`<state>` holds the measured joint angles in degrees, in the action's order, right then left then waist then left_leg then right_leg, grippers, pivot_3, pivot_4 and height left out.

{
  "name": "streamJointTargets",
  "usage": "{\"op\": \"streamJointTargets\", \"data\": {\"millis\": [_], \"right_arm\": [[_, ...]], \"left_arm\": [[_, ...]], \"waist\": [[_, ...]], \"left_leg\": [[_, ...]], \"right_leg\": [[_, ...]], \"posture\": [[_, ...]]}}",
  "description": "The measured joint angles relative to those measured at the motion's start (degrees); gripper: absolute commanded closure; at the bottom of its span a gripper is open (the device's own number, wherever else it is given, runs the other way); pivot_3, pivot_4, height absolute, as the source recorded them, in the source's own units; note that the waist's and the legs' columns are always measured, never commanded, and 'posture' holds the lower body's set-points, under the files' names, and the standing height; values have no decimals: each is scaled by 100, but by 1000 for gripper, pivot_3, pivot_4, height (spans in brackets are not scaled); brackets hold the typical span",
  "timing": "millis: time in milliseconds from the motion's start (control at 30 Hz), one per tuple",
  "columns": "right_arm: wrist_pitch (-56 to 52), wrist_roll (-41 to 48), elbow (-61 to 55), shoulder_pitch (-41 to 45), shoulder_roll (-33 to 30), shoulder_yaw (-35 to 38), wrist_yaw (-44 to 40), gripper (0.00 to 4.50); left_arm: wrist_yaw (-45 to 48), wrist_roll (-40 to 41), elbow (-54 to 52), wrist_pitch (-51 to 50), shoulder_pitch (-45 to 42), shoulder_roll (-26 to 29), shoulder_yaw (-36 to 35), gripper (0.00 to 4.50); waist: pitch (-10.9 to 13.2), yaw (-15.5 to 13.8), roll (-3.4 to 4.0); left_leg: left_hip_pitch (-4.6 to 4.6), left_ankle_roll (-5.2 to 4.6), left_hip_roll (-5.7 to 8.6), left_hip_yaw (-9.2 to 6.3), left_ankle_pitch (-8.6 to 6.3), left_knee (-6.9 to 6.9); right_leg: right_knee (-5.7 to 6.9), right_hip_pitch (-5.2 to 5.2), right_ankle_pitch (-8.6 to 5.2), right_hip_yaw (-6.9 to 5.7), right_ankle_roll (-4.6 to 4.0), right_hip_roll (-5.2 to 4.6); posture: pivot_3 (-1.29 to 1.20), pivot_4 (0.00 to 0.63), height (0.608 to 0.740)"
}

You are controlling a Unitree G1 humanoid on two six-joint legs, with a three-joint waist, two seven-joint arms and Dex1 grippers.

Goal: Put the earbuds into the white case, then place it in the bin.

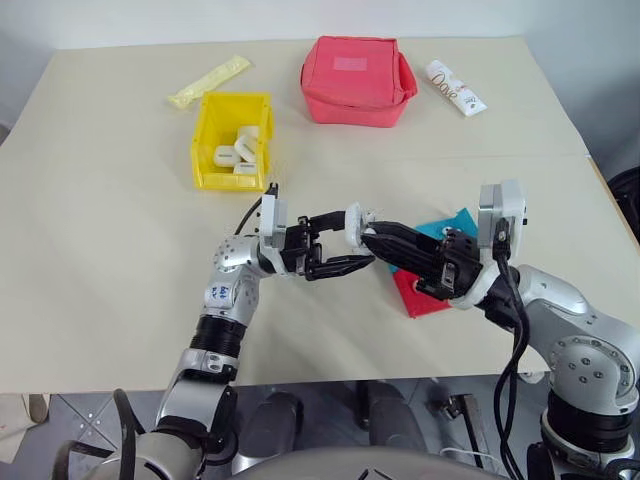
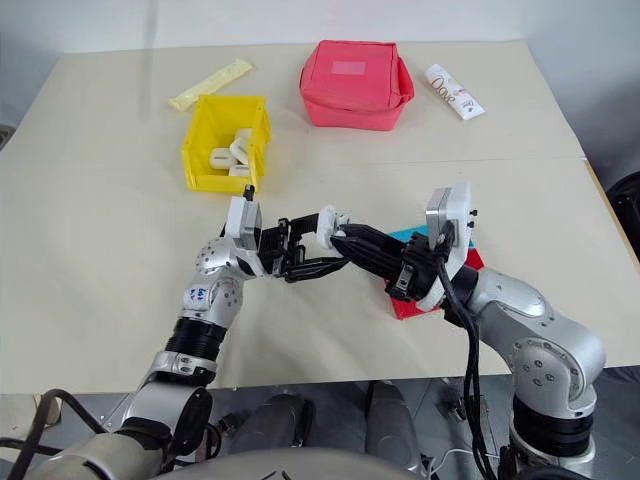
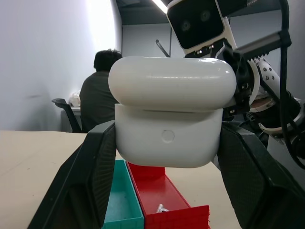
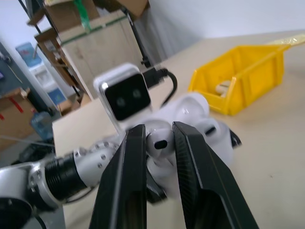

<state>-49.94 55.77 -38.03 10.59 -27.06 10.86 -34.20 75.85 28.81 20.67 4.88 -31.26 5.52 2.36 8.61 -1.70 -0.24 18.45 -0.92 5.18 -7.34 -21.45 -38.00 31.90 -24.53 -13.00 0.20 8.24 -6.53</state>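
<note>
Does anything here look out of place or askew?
Only mildly: the white case held by the left gripper has its lid wide open. The right gripper pinches an earbud beside it. Nothing looks spilled or damaged.

beige table (image 1: 120, 250) — pale walls, shelving (image 4: 90, 43)

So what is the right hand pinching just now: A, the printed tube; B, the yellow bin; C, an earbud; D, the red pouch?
C: the right hand has its fingers closed on a small white earbud, right beside the white case in the left hand.
</note>
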Motion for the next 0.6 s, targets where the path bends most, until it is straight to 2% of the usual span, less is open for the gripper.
{"op": "streamJointTargets", "data": {"millis": [200,600], "right_arm": [[374,-113,70,32,-411,-244,-229,4035],[495,-118,199,287,-806,-469,-337,4035]], "left_arm": [[135,0,0,2,0,22,6,1718],[151,-5,-8,32,1,70,6,1718]], "waist": [[1,3,-1],[1,-3,-2]], "left_leg": [[0,0,-1,0,0,0],[1,0,-2,-1,0,0]], "right_leg": [[-3,1,0,-1,0,0],[-5,2,0,-1,0,-1]], "posture": [[0,150,740],[0,150,740]]}}
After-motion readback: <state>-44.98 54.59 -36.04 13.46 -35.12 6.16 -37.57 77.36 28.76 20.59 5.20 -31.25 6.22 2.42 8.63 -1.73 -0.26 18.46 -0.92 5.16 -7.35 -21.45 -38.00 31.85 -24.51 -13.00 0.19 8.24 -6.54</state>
